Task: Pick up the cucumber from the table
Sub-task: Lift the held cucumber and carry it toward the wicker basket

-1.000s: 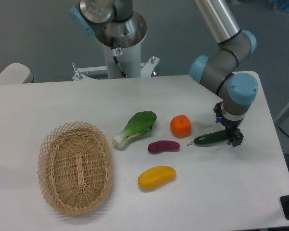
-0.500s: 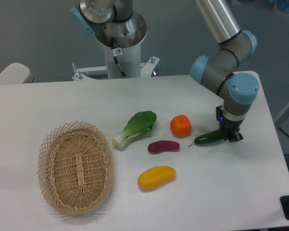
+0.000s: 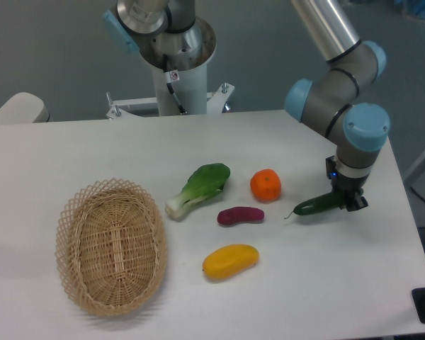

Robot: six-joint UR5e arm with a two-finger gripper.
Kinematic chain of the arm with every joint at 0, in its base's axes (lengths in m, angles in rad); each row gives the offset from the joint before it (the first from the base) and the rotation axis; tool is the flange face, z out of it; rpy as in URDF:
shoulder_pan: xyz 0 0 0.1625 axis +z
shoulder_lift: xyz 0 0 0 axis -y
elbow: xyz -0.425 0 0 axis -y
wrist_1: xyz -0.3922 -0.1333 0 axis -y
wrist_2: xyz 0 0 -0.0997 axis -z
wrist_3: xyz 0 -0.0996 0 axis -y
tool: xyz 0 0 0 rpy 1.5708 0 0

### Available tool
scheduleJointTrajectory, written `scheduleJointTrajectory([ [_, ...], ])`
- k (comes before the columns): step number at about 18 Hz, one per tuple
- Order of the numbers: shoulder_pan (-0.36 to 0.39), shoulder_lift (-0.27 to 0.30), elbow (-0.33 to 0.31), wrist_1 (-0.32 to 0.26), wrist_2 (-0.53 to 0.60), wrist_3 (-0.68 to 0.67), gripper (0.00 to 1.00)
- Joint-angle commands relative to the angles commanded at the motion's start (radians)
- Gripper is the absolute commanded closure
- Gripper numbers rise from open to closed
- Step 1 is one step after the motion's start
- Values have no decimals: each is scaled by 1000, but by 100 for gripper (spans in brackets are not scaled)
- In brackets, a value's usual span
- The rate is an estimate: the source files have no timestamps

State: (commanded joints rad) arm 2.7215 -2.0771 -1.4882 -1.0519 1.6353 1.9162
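Note:
The cucumber [image 3: 316, 206] is slim, dark green and glossy, with its thin stem tip pointing left. My gripper [image 3: 348, 200] is shut on its right end and holds it tilted, stem end lower, just above the white table [image 3: 198, 142] at the right side. The fingers are dark and partly cover the cucumber end. The arm's blue and grey wrist stands directly above the gripper.
An orange fruit [image 3: 265, 185] and a purple sweet potato [image 3: 240, 215] lie left of the cucumber. A bok choy [image 3: 198, 188] and a yellow mango [image 3: 230, 261] lie nearer the middle. A wicker basket [image 3: 111, 244] sits at the left. The table's right edge is close.
The gripper has moved right and slightly up with the cucumber in it. The cucumber now tilts, its stem end lower. Other objects have not moved.

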Motion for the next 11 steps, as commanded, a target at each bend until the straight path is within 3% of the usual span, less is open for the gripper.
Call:
scheduleJointTrajectory([
  [4, -81, 28, 83, -98, -57, -98, 78],
  [8, -147, 81, 62, -117, -158, -230, 78],
  [11, -198, 103, 57, -126, -167, -310, 78],
])
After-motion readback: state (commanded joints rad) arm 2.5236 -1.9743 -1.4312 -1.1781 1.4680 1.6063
